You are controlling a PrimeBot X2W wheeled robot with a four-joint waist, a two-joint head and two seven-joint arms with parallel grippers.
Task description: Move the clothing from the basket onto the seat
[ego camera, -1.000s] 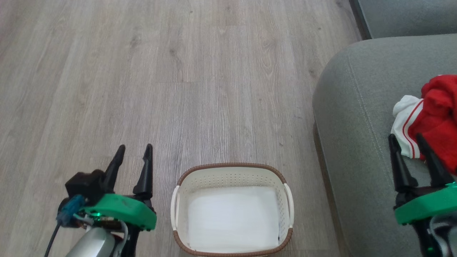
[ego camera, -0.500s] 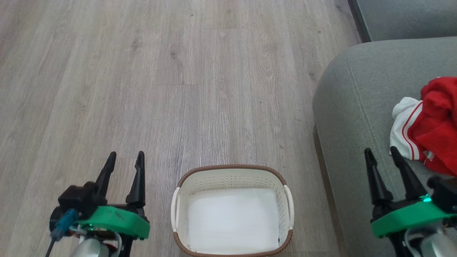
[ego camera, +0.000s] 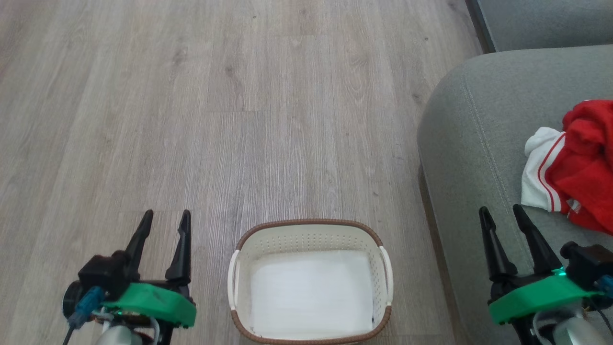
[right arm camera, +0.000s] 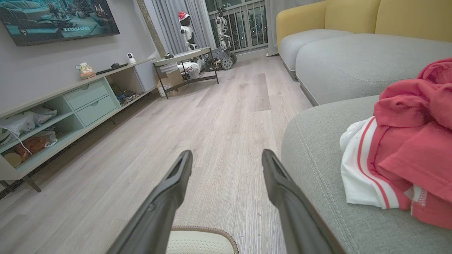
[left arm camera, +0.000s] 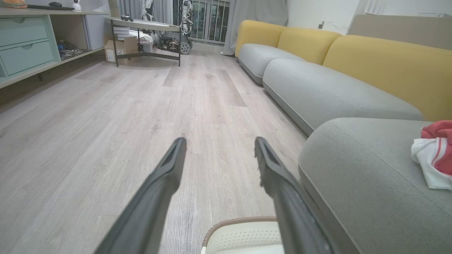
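beside the basket, end effectors spread, empty

Wooden floor is lying open across the upper left and centre of the head view. At bottom centre the basket is standing between the left hand and the right hand. The seat is walling off the right side, with the clothing lying on it at the right edge.

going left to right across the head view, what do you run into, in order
left gripper → basket → rounded edge of the seat → right gripper → clothing lying on the seat
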